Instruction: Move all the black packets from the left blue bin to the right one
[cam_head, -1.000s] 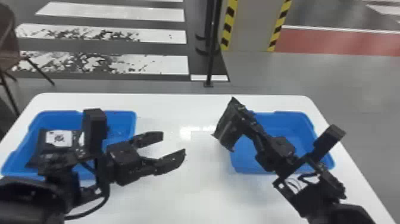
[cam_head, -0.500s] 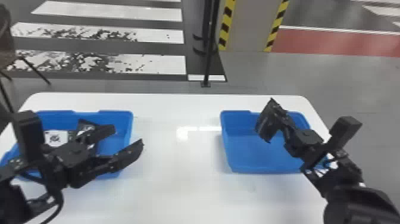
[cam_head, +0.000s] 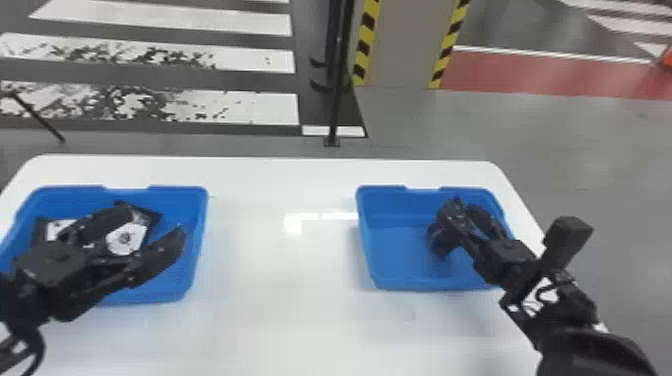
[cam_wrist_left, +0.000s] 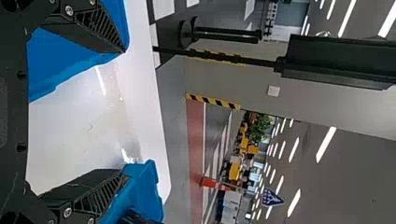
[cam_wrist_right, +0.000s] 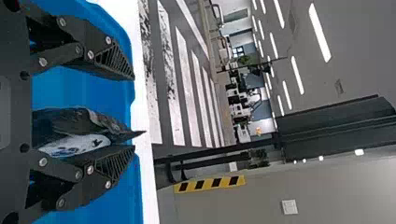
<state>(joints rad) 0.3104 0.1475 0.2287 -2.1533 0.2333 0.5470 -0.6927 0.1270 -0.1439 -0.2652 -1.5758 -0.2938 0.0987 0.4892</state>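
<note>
right gripper (cam_wrist_right: 133, 113) has lowered into right bin (cam_head: 400, 250), left gripper (cam_head: 152, 226) shifted over left bin (cam_head: 198, 225). both wide; black packet (cam_wrist_right: 77, 123) btwn r fingers, nearer one, prob. mid-release. more packets (cam_head: 145, 216) in l bin. next: r lifts clear, l dips & grips one.

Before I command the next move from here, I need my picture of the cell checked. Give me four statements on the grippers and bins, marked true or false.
1. The black left gripper is at the left blue plastic bin. True.
2. That bin is empty. False: black packets with white labels lie in it.
3. The black right gripper is at the right blue plastic bin. True.
4. Its jaws are clamped shut. False: they stand apart, a black packet between them.
</note>
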